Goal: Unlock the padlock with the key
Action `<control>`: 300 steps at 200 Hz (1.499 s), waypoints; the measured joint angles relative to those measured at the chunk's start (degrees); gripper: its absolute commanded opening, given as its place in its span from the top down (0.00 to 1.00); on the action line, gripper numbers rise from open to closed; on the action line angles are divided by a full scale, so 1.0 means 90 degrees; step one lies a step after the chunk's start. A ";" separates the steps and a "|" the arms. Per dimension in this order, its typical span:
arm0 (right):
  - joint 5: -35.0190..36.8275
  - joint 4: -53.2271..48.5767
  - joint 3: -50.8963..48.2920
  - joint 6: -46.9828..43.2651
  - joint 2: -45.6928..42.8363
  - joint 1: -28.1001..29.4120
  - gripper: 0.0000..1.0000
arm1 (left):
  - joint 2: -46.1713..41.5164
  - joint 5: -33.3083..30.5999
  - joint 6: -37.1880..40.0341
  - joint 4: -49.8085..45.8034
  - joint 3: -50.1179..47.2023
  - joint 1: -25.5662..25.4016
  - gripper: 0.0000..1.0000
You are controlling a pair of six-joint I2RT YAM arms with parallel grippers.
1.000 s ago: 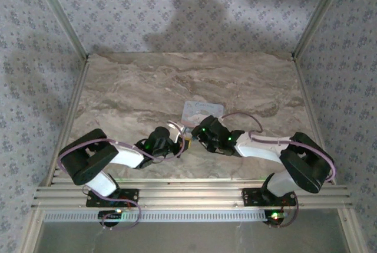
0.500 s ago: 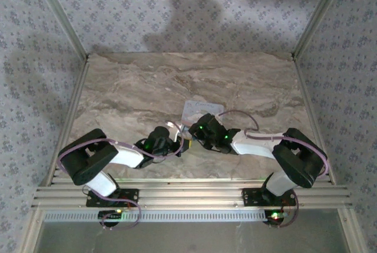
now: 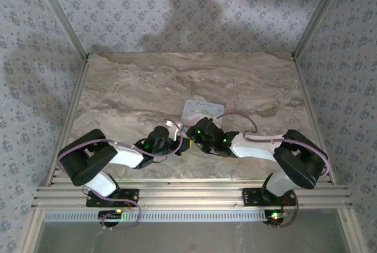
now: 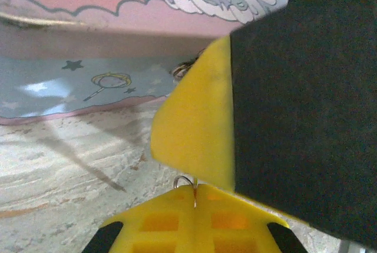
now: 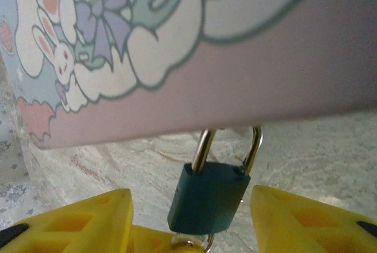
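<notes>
The padlock point(image 5: 209, 200) hangs from the tin's point(image 5: 177, 58) near edge, untouched, between the spread fingers point(image 5: 88, 217) of your right claw point(image 5: 189, 206). Your left claw point(image 4: 194, 197) is pressed together on a thin metal piece, seemingly the key point(image 4: 184, 180). Unbraced, the padlock may swing aside and the key slip or bend.

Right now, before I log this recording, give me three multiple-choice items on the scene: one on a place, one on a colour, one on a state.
1. Where does the padlock hang?
A) at the table's far edge
B) below the tin's edge, between the right gripper's fingers
C) inside the tin

2. What colour is its body?
A) red
B) white
C) dark teal

3. The right gripper is:
A) open
B) clamped on the padlock
C) shut, empty

Answers:
1 B: the shackle rises behind the tin's edge, with a yellow finger on either side.
2 C: the right wrist view shows teal.
3 A: gaps show on both sides of the padlock.
</notes>
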 measured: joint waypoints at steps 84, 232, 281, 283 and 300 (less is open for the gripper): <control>0.0287 -0.0240 -0.0172 0.0165 -0.0466 0.0090 0.64 | 0.0041 0.0083 -0.0328 0.0243 0.0000 0.0000 1.00; 0.0712 -0.0449 -0.0495 0.0610 -0.0716 0.0177 0.53 | 0.0644 0.0338 -0.1010 0.1129 0.0000 0.0002 1.00; 0.0733 -0.0078 -0.0529 0.0799 -0.0515 0.0177 0.54 | 0.0816 0.0333 -0.1205 0.1236 0.0000 0.0032 1.00; 0.0733 -0.0066 -0.0529 0.0806 -0.0515 0.0177 0.54 | 0.0823 0.0335 -0.1214 0.1246 0.0000 0.0032 1.00; 0.0760 0.0005 -0.0529 0.0831 -0.0505 0.0177 0.54 | 0.0857 0.0369 -0.1265 0.1365 0.0000 0.0032 1.00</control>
